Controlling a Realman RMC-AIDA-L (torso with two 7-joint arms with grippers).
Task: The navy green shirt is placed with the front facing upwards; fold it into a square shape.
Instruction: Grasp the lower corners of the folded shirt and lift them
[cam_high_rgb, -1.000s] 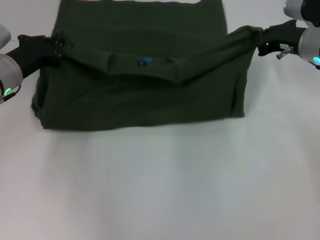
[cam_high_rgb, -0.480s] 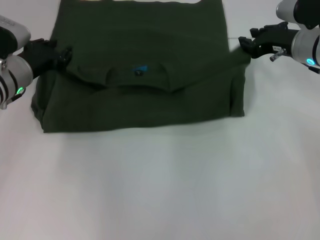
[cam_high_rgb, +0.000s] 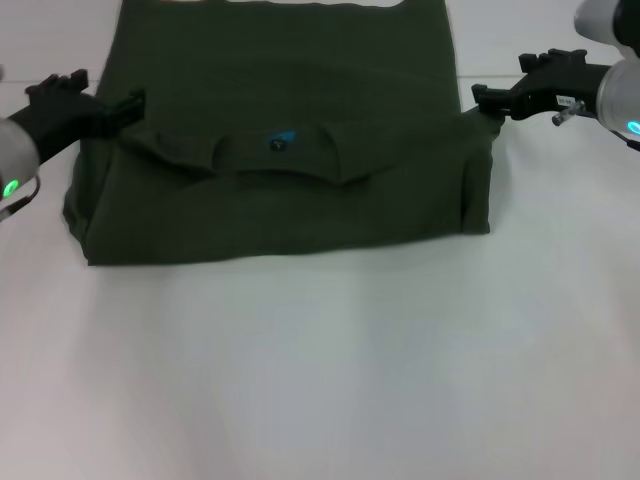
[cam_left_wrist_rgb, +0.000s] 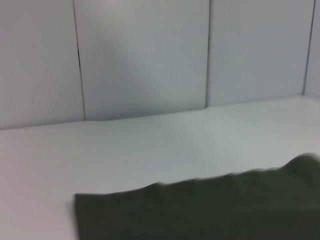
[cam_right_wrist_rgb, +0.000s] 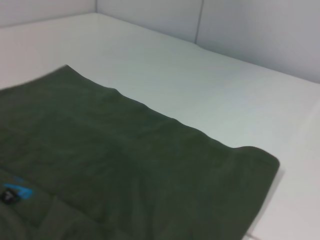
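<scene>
The navy green shirt lies folded across the far half of the white table, with its plain back up. Its round neck and small blue label sit in the middle of the upper layer. My left gripper hovers open at the shirt's left top corner, and my right gripper hovers open at its right top corner. Neither holds cloth. The left wrist view shows a flat edge of the shirt. The right wrist view shows the shirt and its label.
The table's bare white top stretches wide in front of the shirt and on both sides. Grey wall panels stand behind the table's far edge.
Both grippers lowered the lifted shoulder corners onto the shirt, then opened and let go. The upper layer now lies flat and the grippers have drawn slightly outward.
</scene>
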